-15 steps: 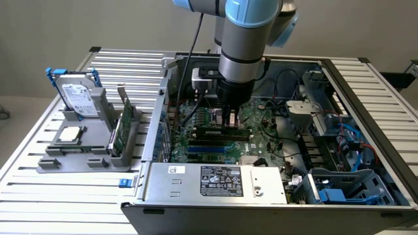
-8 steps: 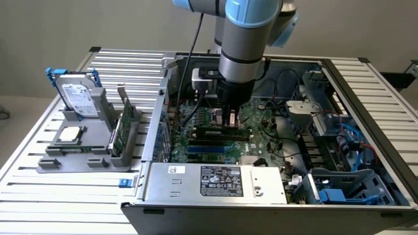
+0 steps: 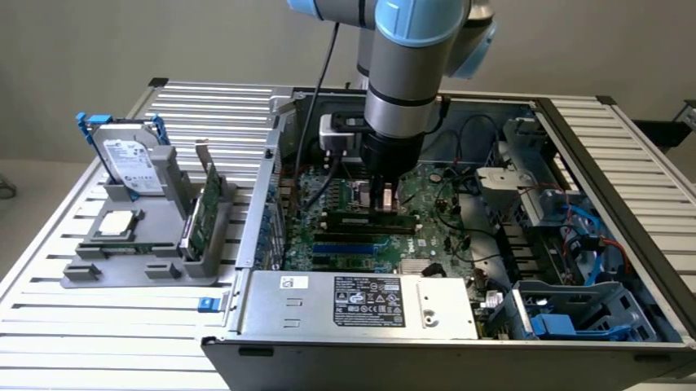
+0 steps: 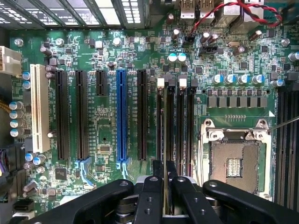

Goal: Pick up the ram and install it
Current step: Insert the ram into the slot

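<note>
My gripper (image 3: pixel 383 202) hangs from the arm inside the open computer case (image 3: pixel 457 342), low over the motherboard (image 3: pixel 435 236). In the wrist view the gripper (image 4: pixel 164 164) is shut on the ram (image 4: pixel 164 126), a thin stick seen edge-on, running along one of the black memory slots (image 4: pixel 180 121) with white end clips. In the exterior view the ram (image 3: pixel 350 218) shows as a long dark-green stick lying level right under the fingers, at the slots. I cannot tell whether it is seated.
A long blue slot (image 4: pixel 122 116) and the open processor socket (image 4: pixel 236 163) flank the memory slots. A grey holder (image 3: pixel 142 261) outside the case carries a hard drive (image 3: pixel 129 159) and a green expansion card (image 3: pixel 207 204). The power supply (image 3: pixel 359 300) sits at the case rear.
</note>
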Controlling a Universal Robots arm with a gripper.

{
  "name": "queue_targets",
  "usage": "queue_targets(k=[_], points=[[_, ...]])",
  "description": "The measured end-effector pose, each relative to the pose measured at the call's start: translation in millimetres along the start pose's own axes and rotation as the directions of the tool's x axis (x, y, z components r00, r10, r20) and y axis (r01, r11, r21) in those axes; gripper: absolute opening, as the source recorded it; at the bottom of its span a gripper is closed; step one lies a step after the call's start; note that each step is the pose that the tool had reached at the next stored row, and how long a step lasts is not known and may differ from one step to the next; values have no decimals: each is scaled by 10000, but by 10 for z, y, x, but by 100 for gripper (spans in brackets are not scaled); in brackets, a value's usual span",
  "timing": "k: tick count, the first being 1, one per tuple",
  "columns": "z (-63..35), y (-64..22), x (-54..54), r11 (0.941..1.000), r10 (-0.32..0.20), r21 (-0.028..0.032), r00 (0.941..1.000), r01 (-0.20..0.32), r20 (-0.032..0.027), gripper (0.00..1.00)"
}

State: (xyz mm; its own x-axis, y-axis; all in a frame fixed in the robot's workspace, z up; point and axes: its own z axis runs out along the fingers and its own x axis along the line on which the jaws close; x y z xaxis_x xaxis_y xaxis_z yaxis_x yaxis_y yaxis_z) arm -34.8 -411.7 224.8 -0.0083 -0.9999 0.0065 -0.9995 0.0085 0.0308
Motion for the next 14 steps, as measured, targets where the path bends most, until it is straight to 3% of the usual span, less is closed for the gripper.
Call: queue_targets(k=[14], points=[[7, 0, 1, 9998, -211, 1, 9998, 211, -6, 15]])
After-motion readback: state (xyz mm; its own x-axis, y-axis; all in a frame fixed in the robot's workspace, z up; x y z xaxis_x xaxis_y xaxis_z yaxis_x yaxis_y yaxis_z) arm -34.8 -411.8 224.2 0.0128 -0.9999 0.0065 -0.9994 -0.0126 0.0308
